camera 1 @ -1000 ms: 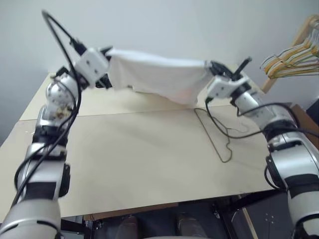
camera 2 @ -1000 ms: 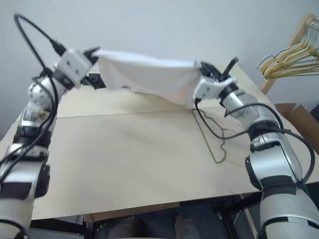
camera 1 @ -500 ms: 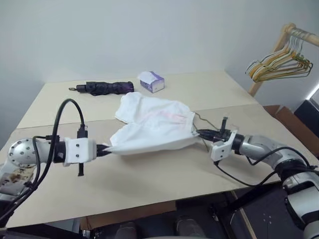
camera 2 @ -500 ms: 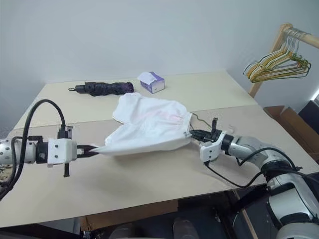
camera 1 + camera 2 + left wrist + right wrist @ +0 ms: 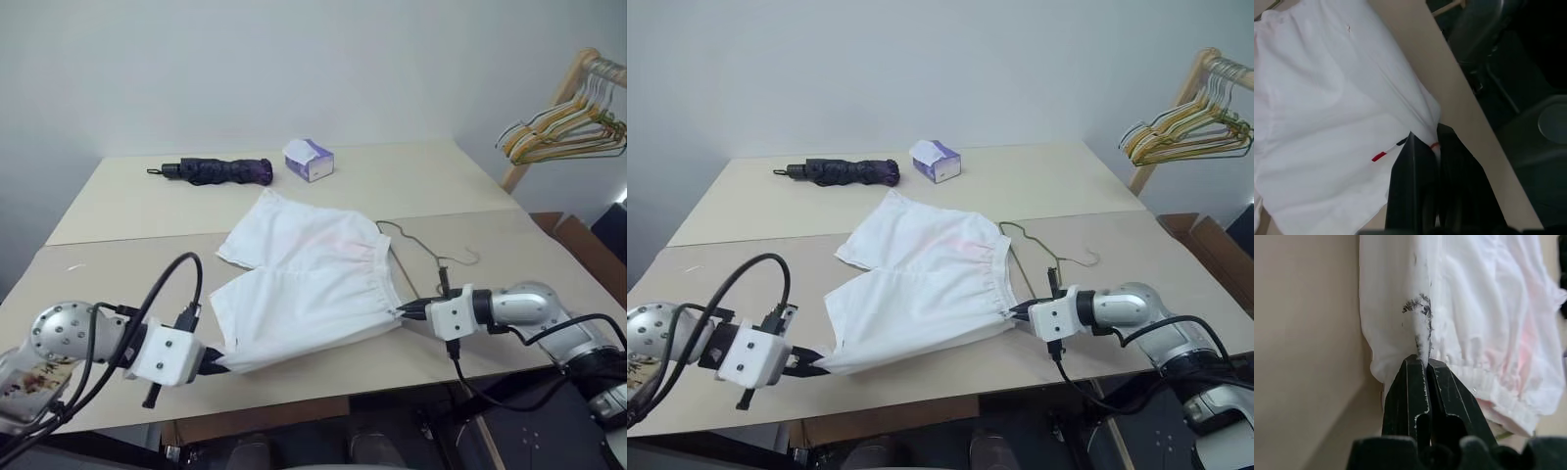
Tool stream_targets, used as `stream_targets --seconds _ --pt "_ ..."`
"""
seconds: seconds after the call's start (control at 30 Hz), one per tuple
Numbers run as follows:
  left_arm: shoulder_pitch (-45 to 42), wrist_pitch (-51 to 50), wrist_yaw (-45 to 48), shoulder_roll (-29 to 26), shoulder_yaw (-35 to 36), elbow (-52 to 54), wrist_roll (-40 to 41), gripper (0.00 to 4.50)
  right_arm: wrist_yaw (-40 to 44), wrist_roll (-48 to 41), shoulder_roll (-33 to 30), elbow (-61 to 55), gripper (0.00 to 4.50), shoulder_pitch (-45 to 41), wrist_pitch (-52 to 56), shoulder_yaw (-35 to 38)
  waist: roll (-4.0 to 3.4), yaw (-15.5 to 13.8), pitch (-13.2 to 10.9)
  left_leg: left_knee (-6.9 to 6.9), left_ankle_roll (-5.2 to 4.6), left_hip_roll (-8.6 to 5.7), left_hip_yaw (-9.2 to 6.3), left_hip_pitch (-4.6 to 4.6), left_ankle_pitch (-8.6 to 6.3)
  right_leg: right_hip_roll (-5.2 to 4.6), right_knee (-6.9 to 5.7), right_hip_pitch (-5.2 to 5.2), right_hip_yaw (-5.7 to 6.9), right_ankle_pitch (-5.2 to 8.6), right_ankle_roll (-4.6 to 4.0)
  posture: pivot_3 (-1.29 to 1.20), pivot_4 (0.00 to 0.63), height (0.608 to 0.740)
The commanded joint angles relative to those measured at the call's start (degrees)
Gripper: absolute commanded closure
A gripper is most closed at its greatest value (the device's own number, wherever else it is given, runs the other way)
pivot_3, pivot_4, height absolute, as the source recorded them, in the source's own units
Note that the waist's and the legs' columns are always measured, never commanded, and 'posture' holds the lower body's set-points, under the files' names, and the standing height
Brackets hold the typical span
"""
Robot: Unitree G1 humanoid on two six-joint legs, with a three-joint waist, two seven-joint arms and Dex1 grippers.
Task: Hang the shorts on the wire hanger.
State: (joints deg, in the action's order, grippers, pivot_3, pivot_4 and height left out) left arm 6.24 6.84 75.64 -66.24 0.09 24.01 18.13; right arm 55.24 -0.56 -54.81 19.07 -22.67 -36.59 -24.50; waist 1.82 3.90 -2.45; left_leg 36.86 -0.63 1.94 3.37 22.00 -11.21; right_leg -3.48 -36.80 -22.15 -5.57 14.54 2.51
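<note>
Between both clamped grippers, left (image 5: 217,364) and right (image 5: 403,311), lie the pinched shorts (image 5: 304,279).

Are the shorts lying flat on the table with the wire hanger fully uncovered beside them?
No: the shorts lie over part of the wire hanger, whose hook and one side stick out past the waistband.

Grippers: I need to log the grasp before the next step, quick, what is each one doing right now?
Left gripper: shut on the shorts, pinching a hem corner.
Right gripper: shut on the shorts, pinching the cloth by the waistband.
</note>
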Motion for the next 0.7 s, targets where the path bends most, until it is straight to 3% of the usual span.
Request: stream_targets --seconds 0.03,0.5,0.53,0.7 --pt "1.2 0.2 2.6 -0.5 -0.2 1.6 1.0 4.47 3.2 -2.1 -2.6 -2.7 4.50 1.7 4.7 4.5 0.00 -0.2 0.0 0.00 -0.01 0.01 0.00 -0.01 -0.01 0.00 0.00 0.00 0.00 0.01 -0.02 0.02 0.022 0.740" --pt "5.3 0.5 5.7 1.3 -2.9 1.7 1.8 4.47 6.4 -1.1 -2.9 -8.1 4.50 7.0 6.8 8.9 -0.05 -0.8 -0.1 -0.01 0.05 0.04 0.03 -0.01 -0.05 -0.05 0.02 -0.07 0.00 0.22 0.18 0.01 0.035 0.740" --pt "5.4 -0.3 5.8 1.1 -2.9 1.6 2.3 4.26 6.9 -1.5 -3.1 -8.5 4.50 7.2 7.5 9.1 -0.07 -0.9 -0.1 0.00 0.05 0.04 0.03 -0.01 -0.05 -0.06 0.03 -0.07 0.00 0.23 0.19 0.01 0.035 0.740" --pt "4.0 -3.8 7.0 0.8 0.6 -1.0 7.0 2.89 12.1 -6.1 -6.8 -14.1 3.10 10.1 14.3 11.0 -0.17 -1.6 -0.3 -0.01 0.06 0.03 0.05 0.03 -0.06 -0.11 0.05 -0.13 0.00 0.25 0.21 0.01 0.038 0.740"
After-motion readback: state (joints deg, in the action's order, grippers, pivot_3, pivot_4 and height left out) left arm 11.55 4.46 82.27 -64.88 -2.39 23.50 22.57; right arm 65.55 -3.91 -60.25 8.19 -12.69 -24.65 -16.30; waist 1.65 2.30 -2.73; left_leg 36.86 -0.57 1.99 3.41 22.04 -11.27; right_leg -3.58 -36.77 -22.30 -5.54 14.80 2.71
